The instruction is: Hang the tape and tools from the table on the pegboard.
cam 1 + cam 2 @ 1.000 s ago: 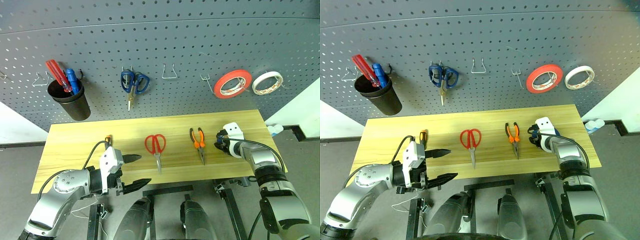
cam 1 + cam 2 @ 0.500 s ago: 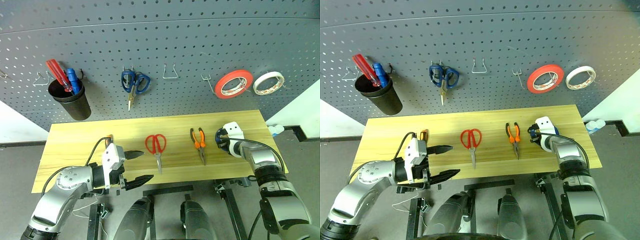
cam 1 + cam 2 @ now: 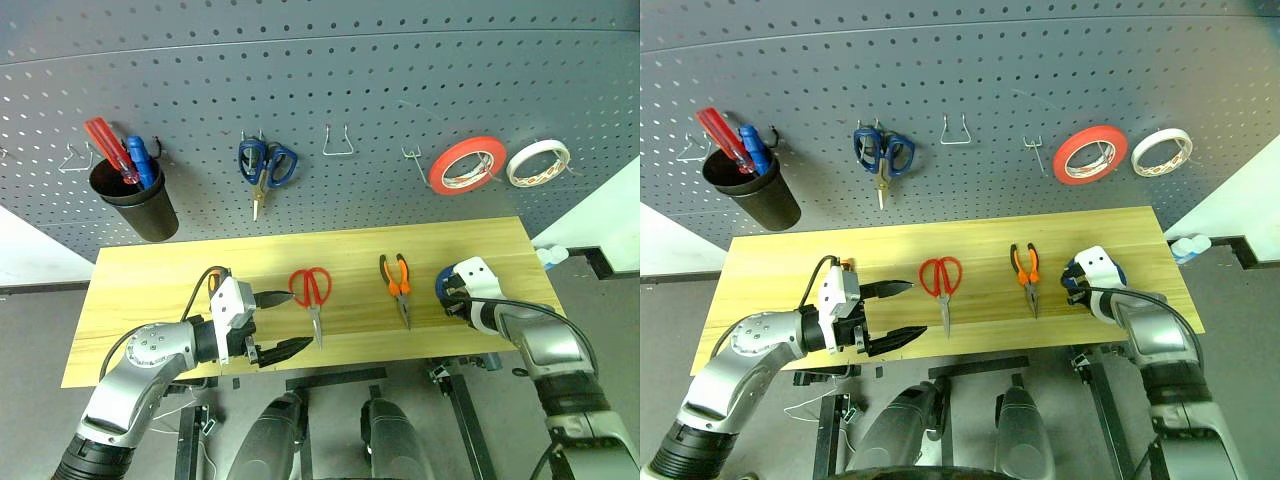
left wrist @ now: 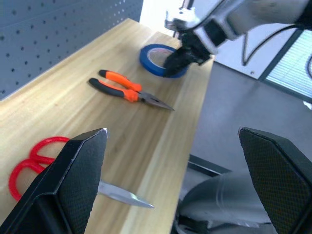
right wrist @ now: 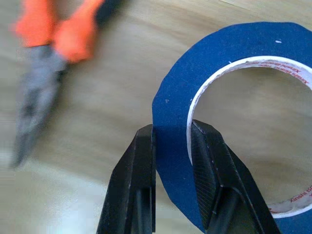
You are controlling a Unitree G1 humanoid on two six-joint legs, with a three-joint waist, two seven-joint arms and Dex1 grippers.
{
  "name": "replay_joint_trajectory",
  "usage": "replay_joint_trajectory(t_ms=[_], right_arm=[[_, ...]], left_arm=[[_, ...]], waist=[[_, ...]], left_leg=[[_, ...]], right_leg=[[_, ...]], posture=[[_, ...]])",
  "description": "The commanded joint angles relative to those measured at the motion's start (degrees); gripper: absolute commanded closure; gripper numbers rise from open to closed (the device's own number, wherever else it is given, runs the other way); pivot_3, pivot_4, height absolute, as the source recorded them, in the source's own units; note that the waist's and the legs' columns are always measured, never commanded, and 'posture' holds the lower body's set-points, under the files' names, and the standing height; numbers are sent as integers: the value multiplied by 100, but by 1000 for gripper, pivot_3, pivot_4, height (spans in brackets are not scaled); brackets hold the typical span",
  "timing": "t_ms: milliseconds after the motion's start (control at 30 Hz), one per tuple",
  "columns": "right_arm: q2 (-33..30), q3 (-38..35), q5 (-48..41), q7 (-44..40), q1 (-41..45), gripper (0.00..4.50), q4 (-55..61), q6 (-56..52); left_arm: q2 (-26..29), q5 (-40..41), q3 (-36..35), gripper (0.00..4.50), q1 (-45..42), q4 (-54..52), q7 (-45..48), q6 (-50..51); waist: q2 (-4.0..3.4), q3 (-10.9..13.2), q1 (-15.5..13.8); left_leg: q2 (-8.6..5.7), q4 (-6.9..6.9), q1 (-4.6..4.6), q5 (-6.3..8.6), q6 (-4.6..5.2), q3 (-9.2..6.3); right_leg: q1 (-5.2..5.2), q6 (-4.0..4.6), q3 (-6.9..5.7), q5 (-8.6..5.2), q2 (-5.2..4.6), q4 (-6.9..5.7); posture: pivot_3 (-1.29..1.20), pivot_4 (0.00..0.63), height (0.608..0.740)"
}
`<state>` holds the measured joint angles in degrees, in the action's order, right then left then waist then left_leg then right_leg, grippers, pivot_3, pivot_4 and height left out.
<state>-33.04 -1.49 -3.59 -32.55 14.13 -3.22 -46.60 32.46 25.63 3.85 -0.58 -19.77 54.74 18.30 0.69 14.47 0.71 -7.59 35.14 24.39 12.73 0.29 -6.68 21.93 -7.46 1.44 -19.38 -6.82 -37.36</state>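
Blue tape (image 5: 170,146) on table (image 3: 150,270): our R tool (image 5: 171,141) clamps its wall; L tool (image 3: 278,325) spread wide, empty.

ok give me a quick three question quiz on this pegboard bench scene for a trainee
1. True or false: the right gripper is shut on the wall of the flat blue tape roll with white core.
2. Which lies nearer the left gripper on the light wooden table: A, the red-handled steel scissors, or B, the orange-and-black-handled pliers?
3. Fill in: the red tape roll and white tape roll hang on the dark grey perforated ____.

Key: 1 true; 2 A; 3 pegboard.
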Motion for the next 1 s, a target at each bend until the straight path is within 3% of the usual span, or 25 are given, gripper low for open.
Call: replay_joint_trajectory(t_ms=[33,533,1000], right_arm=[[-172,-280,-227,-23,-302,3843,1073,-465],[-173,-1077,-1279,-91,-1322,3844,3922,-1092],[554,-1746,-2289,563,-890,3844,5285,-798]], left_arm=[[-49,-24,57,0,-54,57,53,-170],[-197,-116,157,0,-390,485,126,-447],[-208,-142,143,0,-443,635,155,-557]], waist=[[-1,-3,-9],[-1,-92,-9],[-1,-202,-4]], left_leg=[[0,1,1,0,-1,0],[-1,21,2,-7,-9,3],[1,78,1,-11,-15,1]], right_leg=[[2,0,0,0,0,-1],[25,-3,0,2,1,-39],[28,-3,0,12,6,-84]], posture=[[2,198,740],[-20,160,740],[-27,150,740]])
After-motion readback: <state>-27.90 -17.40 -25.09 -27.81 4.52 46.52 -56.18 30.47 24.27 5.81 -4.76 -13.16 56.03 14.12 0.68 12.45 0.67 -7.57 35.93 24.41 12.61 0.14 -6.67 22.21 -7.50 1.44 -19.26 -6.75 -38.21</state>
